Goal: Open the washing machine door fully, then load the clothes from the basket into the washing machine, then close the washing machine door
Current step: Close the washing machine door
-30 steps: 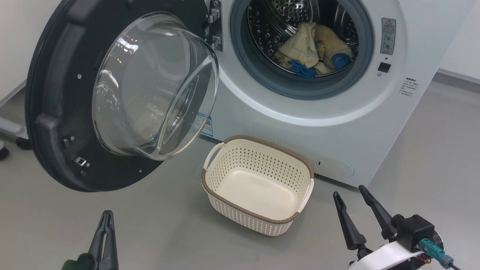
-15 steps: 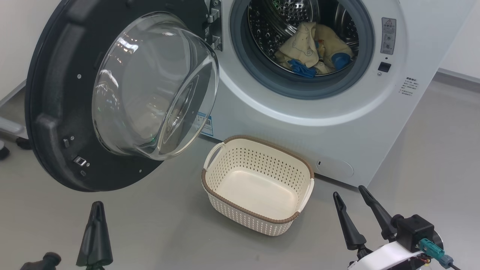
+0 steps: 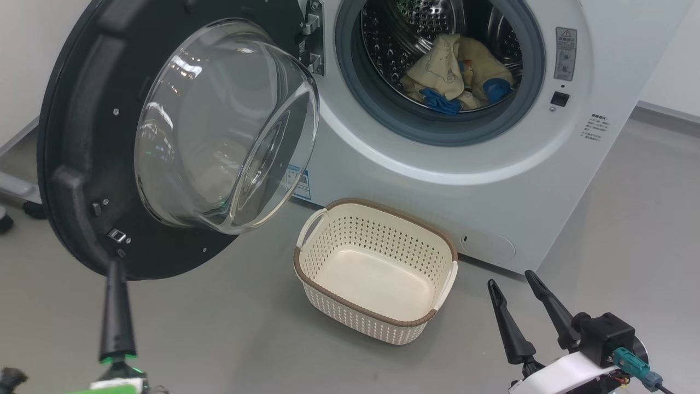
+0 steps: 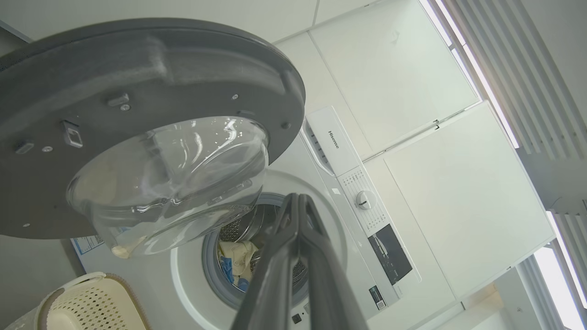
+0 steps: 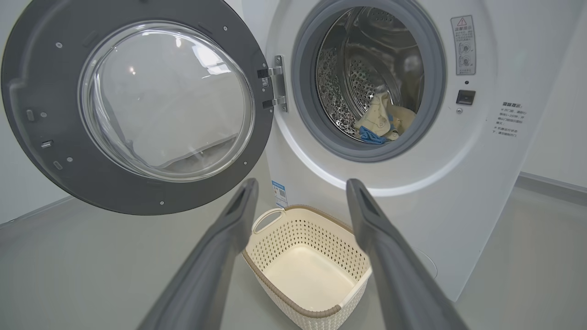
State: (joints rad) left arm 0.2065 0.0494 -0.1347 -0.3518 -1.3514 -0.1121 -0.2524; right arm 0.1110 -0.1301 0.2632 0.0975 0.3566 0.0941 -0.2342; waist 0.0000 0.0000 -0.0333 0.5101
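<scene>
The washing machine door (image 3: 82, 164) hangs wide open on the left of the white washing machine (image 3: 437, 180), its glass bowl bulging outward. The pale yellow clothes (image 3: 456, 71) with blue cuffs lie inside the steel drum. The cream basket (image 3: 377, 271) stands on the floor before the machine with nothing in it. My left gripper (image 3: 115, 268) is shut, its tip just below the door's lower black rim; whether it touches is unclear. In the left wrist view the left gripper (image 4: 297, 199) points up under the door (image 4: 137, 82). My right gripper (image 3: 511, 282) stands open at the basket's right.
Grey floor (image 3: 246, 328) spreads around the basket and to the right of the machine. A grey frame with a dark wheel (image 3: 5, 221) shows at the far left behind the door. A white wall with cabinets (image 4: 435, 137) rises above the machine.
My left gripper, shut throughout, has risen from the bottom edge up to the door's lower rim and shifted left. The right gripper, door, basket and clothes stay put.
</scene>
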